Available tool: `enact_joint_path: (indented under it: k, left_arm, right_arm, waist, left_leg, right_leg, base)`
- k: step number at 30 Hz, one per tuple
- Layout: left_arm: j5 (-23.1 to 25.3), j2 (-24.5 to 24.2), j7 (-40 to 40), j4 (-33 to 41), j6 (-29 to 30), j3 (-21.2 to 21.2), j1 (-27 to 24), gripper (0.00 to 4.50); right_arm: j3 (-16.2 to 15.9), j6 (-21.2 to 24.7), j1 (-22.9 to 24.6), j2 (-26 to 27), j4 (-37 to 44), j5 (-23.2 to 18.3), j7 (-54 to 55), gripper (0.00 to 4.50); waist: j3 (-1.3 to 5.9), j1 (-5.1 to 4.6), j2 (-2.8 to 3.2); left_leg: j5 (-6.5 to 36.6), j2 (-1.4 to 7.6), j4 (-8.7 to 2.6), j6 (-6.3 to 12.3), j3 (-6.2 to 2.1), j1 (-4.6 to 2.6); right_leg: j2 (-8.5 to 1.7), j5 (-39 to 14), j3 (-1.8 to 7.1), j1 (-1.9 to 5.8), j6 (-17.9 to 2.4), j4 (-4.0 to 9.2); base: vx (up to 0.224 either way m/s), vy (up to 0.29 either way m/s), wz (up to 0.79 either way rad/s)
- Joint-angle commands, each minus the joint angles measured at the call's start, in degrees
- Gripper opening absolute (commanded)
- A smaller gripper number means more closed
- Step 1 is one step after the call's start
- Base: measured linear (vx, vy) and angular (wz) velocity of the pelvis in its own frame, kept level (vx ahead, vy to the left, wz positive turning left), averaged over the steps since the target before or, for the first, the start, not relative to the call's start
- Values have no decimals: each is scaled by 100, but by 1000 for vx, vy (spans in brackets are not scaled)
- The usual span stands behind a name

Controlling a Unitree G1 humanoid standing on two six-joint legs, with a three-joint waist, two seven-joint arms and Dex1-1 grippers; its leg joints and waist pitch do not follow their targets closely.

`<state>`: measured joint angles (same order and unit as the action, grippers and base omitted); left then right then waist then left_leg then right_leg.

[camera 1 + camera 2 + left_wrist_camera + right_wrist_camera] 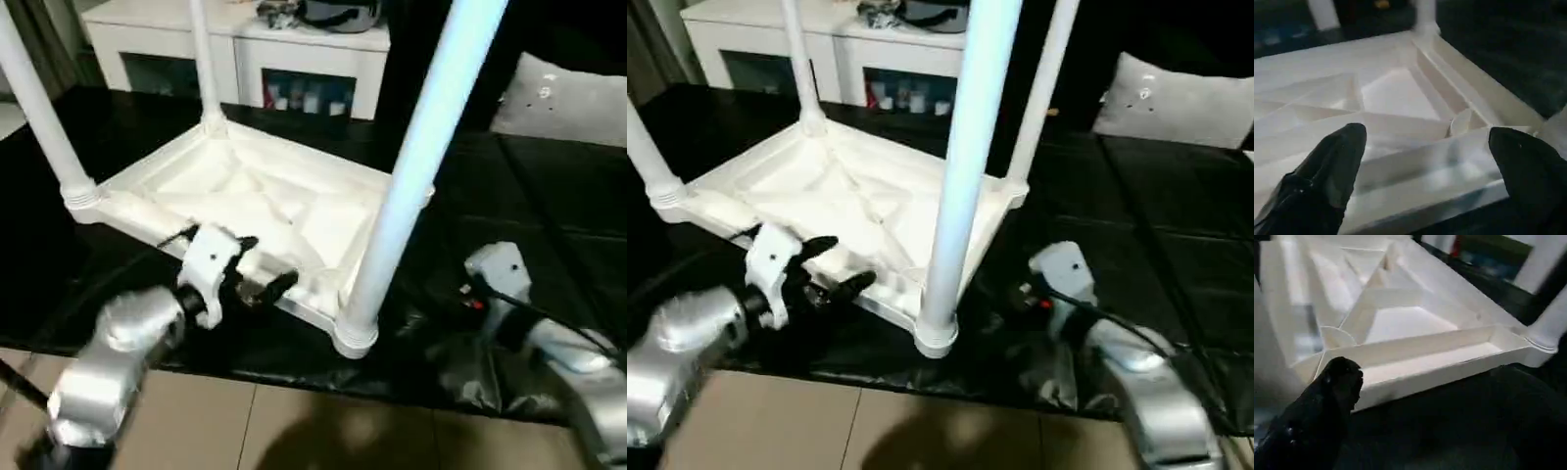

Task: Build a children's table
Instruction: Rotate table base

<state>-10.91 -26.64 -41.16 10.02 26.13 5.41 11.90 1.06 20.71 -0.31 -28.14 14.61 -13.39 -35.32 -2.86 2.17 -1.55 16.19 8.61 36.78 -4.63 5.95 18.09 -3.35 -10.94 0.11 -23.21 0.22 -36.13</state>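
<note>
The children's table (265,211) lies upside down on the black bench (549,196), all 4 legs socketed. The left end effector (257,266), wide, faces its near rim; the right end effector (1034,294), wide, sits beside the near corner leg (955,186). Judged next: grip the rims and flip it upright.

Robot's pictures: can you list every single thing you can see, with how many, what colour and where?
children's table: one, white, upside down on the work table, ribbed underside up.
legs: four, white, standing up from the corners.
work table: one, black cover, under everything.
cabinet: one, white, behind the work table.
cushion: one, pale grey, far right.
floor: tan, nearest the robot.
left gripper: one, black fingers, open, at the near rim of the children's table.
right gripper: one, black fingers, open, by the near rim.
</note>
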Motion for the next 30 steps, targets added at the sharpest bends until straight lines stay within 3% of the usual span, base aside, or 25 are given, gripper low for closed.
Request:
enact_joint_path:
  k: [1,2,5,9,10,11,12,13,14,15,16,17,20,21,24,27,28,30]
  left_arm:
    - [53,-195,-486,-306,-87,174,305,445]
    - [40,-244,-571,-389,-102,196,383,445]
    - [135,-371,-692,-639,-303,273,530,445]
    - [103,-401,-842,-649,-464,375,436,445]
    - [118,-426,-957,-653,-536,463,412,445]
    - [118,-426,-957,-653,-536,463,412,445]
    - [211,-449,-1120,-764,-697,650,442,445]
    - [249,-443,-1163,-833,-751,708,477,445]
    - [331,-421,-1155,-952,-857,765,555,445]
    - [430,-387,-1129,-1132,-994,817,677,445]
    - [466,-370,-1118,-1208,-1040,836,733,445]
    - [589,-309,-1118,-1497,-1216,920,948,445]
    - [892,-236,-1145,-1971,-1594,1148,1280,445]
    - [892,-236,-1145,-1971,-1594,1148,1280,445]
    - [1152,-138,-1364,-2678,-2083,1473,1729,445]
    - [1270,-22,-1688,-3328,-2329,1688,2127,445]
    - [1445,-6,-1787,-3643,-2489,1832,2312,445]
    - [1578,12,-1938,-3970,-2614,1950,2498,445]
  right_arm:
    - [201,77,5,-186,147,-344,-418,450]
    - [221,101,22,-239,192,-417,-524,450]
    - [260,293,265,-530,640,-945,-1120,450]
    - [226,532,434,-634,1122,-1518,-1485,450]
    - [148,483,383,-595,1125,-1440,-1445,450]
    - [148,483,383,-595,1125,-1440,-1445,450]
    - [-56,445,181,-450,1015,-1228,-1283,450]
    - [-137,407,99,-393,967,-1136,-1230,450]
    - [-178,398,-18,-326,846,-1042,-1141,450]
    - [-239,397,-176,-245,684,-914,-997,450]
    - [-285,374,-252,-201,604,-833,-927,450]
    - [-504,366,-515,-20,339,-515,-571,450]
    - [-764,288,-744,185,173,-366,-458,450]
    - [-764,288,-744,185,173,-366,-458,450]
    - [-911,314,-890,379,115,-349,-431,450]
    - [-917,281,-931,411,41,-276,-347,450]
    - [-912,261,-921,406,29,-251,-325,450]
    - [-905,250,-903,408,15,-221,-288,450]
  waist:
    - [328,29,125]
    - [316,27,90]
    - [298,54,100]
    - [264,64,117]
    - [249,64,48]
    - [239,56,77]
    - [234,48,53]
    - [231,52,69]
    - [225,38,72]
    - [227,45,109]
    - [228,28,87]
    - [235,48,128]
    - [233,56,47]
    - [240,77,58]
    - [270,121,93]
    - [315,159,79]
    - [326,167,165]
    - [341,172,116]
  left_leg:
    - [-616,151,-448,613,25,127]
    - [-528,162,-451,661,37,142]
    - [-195,202,-463,628,46,168]
    - [103,252,-498,561,61,164]
    - [212,267,-524,493,71,175]
    - [350,280,-543,402,100,149]
    - [431,286,-550,363,107,151]
    - [491,283,-563,327,104,142]
    - [600,281,-588,214,103,168]
    - [630,274,-585,175,105,142]
    - [661,258,-588,120,114,147]
    - [669,258,-599,41,106,140]
    - [746,241,-616,-31,120,151]
    - [720,243,-613,-36,125,141]
    - [337,253,-609,-20,126,168]
    - [24,238,-589,-64,144,148]
    - [-114,242,-585,-96,137,156]
    - [-194,243,-583,-102,142,163]
  right_leg:
    - [-262,229,136,326,-1423,292]
    - [-268,191,123,351,-1513,307]
    - [-317,-196,136,412,-1602,350]
    - [-337,-785,122,380,-1513,407]
    - [-345,-1125,118,384,-1419,430]
    - [-335,-1420,109,334,-1330,458]
    - [-329,-1540,106,328,-1287,467]
    - [-326,-1663,100,307,-1246,474]
    - [-330,-1938,103,307,-1064,498]
    - [-323,-1973,105,280,-1030,500]
    - [-309,-2001,105,275,-993,511]
    - [-315,-2002,105,280,-971,510]
    - [-316,-2230,112,286,-819,548]
    - [-320,-2206,120,278,-802,540]
    - [-310,-1491,124,302,-884,479]
    - [-314,-917,119,330,-984,429]
    - [-315,-580,114,344,-1076,403]
    - [-311,-243,109,386,-1165,370]
  base:
    - [0,0,0]
    - [0,0,0]
    - [0,0,0]
    - [0,0,0]
    - [0,0,0]
    - [0,0,0]
    - [0,0,0]
    - [0,0,0]
    - [0,0,0]
    - [0,0,0]
    - [0,0,0]
    - [0,0,0]
    - [0,0,0]
    - [0,0,0]
    - [0,0,0]
    - [0,0,0]
    - [0,0,0]
    - [0,0,0]
